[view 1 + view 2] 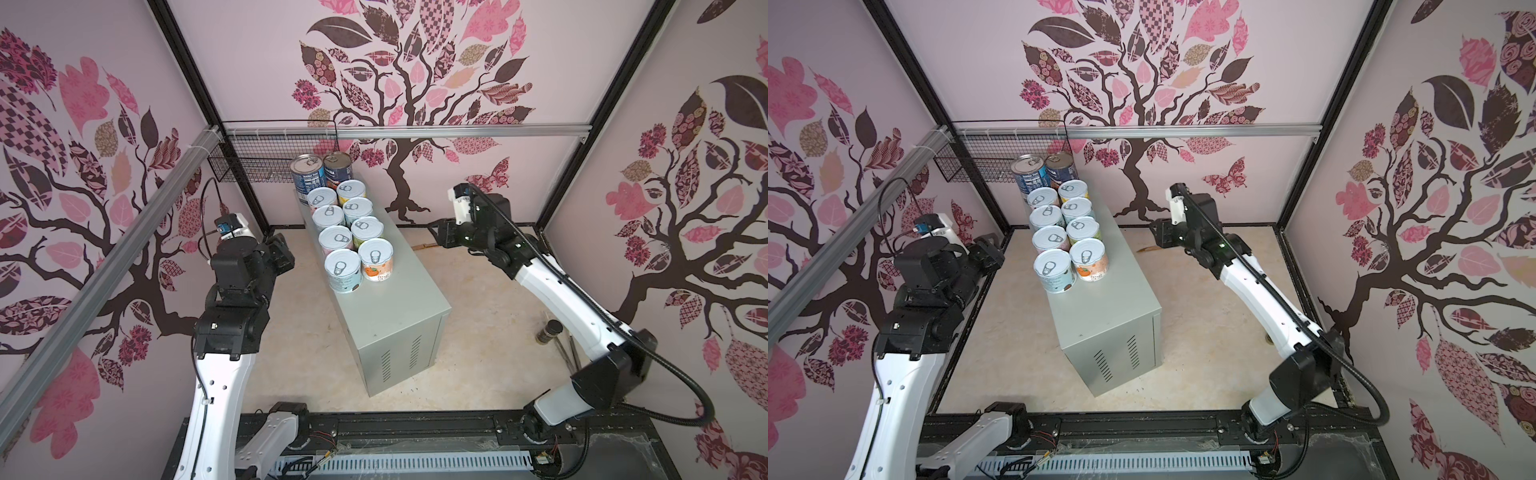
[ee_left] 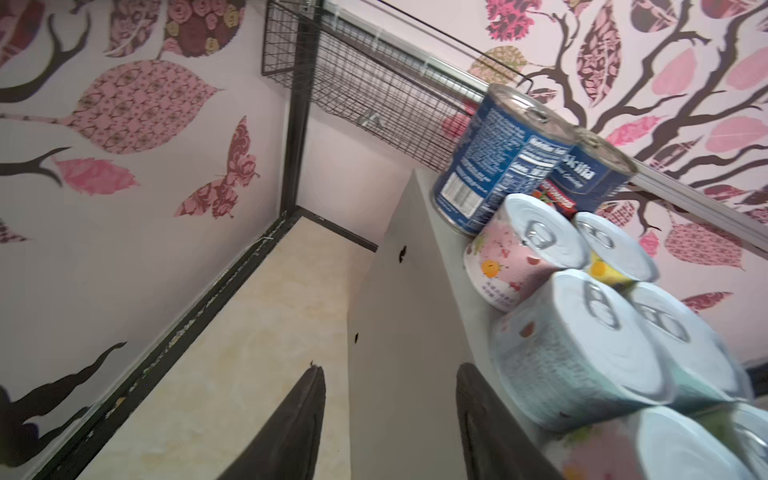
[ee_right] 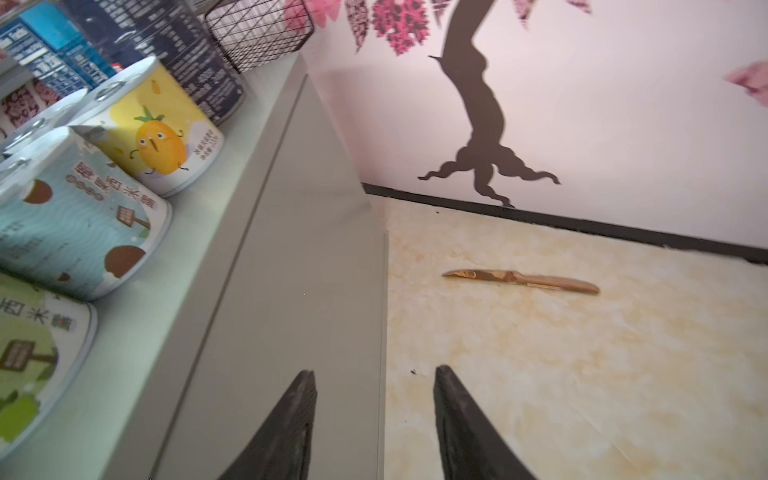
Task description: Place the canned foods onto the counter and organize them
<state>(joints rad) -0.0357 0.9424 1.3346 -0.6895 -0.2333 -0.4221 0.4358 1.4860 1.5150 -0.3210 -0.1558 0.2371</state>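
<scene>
The canned foods stand in two rows on the far half of the counter (image 1: 399, 307), a light-grey metal cabinet. Two taller tins (image 1: 307, 174) with metallic lids are at the back. Several shorter tins (image 1: 343, 270) with white pull-tab lids stand in front of them. My left gripper (image 1: 286, 253) hangs beside the counter's left side, open and holding nothing; in the left wrist view its fingers (image 2: 392, 368) are apart over the cabinet wall. My right gripper (image 1: 440, 237) hovers off the counter's right side. In the right wrist view it (image 3: 375, 370) is open and holds nothing.
A black wire basket (image 1: 266, 158) hangs on the back-left rail behind the tall tins. A wooden knife (image 3: 519, 280) lies on the beige floor right of the counter. A small dark jar (image 1: 548, 331) stands on the floor near the right arm.
</scene>
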